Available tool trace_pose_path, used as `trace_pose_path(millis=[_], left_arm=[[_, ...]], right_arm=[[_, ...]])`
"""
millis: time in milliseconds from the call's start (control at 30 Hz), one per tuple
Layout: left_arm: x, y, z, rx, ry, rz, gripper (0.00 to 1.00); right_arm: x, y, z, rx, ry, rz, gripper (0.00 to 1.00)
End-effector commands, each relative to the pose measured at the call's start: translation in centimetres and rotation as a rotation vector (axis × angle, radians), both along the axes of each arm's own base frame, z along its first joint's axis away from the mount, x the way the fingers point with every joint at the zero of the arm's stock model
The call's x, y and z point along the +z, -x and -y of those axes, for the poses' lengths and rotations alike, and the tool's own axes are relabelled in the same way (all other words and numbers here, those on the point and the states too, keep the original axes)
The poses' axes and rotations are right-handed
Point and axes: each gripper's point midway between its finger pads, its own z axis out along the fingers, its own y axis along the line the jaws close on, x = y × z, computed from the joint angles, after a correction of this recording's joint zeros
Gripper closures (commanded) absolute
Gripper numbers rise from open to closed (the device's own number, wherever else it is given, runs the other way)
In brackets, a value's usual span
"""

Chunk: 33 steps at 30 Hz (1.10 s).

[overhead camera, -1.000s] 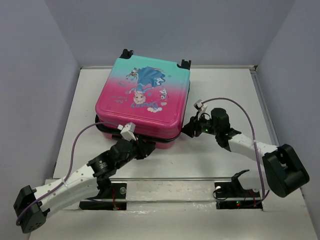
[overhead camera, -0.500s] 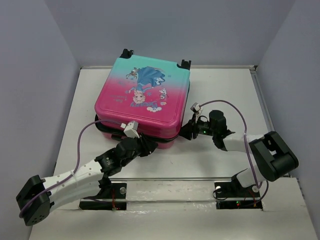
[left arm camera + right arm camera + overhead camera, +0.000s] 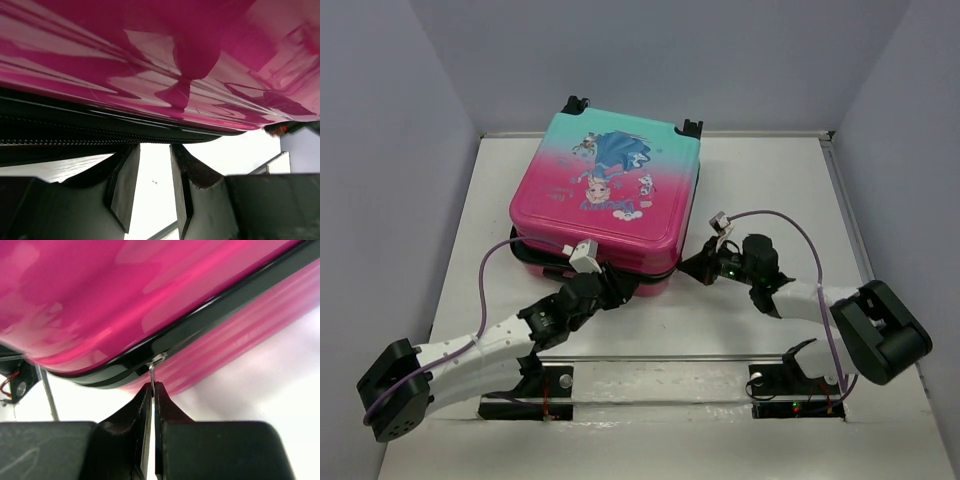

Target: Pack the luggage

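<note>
The luggage (image 3: 605,190) lies flat at the back middle of the table, lid down, pink-to-teal with a cartoon princess on top. My right gripper (image 3: 692,266) is at its near right corner, shut on the metal zipper pull (image 3: 151,375) that hangs from the black zipper seam (image 3: 200,325). My left gripper (image 3: 622,290) is at the near edge, its tips at the black zipper band (image 3: 75,135) under the pink lid (image 3: 165,55). Its jaws stand slightly apart with nothing between them (image 3: 154,170).
The white table (image 3: 770,190) has raised walls left, right and behind. Two arm bases and a rail (image 3: 670,380) sit at the near edge. Cables loop above both wrists.
The right gripper has moved nearer along the luggage's right corner, and has just shut on the zipper pull. The left arm has edged slightly toward the luggage's near edge.
</note>
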Motion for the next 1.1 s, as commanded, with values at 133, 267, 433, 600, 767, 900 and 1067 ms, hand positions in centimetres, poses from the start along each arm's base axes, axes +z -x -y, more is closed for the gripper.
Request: trace_pose_path(millis=[133,267,433,600,767,900,1067], left_arm=[[6.6,-4.3,1.5,0.129,0.120,0.168,0.56],[6.6,-4.7,2.4,0.119,0.133,0.172,0.56],[7.4,-5.1,3.5,0.101,0.149,0.186,0.56],[7.3,-4.9,4.4,0.073,0.144,0.184,0.56],[7.8,-3.7,2.6,0.085,0.134,0.196,0.55],[8.9,-1.9,-3.5,0.157,-0.065,0.172,0.47],[16.4,-0.6,-12.3,0.375,-0.091,0.275,0.23]], right_arm=[[-3.2,6.2,1.1,-0.148,0.158,-0.225,0.93],[-4.0,10.6,0.0,-0.078,0.255,-0.274,0.93],[-1.8,13.9,-2.9,-0.017,0.285,-0.246,0.93],[-0.7,11.7,-6.0,-0.125,0.274,-0.219,0.93],[0.8,7.4,-8.7,-0.297,0.198,-0.180,0.93],[0.6,6.4,-8.3,-0.371,0.168,-0.180,0.93],[-0.8,7.0,-6.0,-0.399,0.192,-0.192,0.93]])
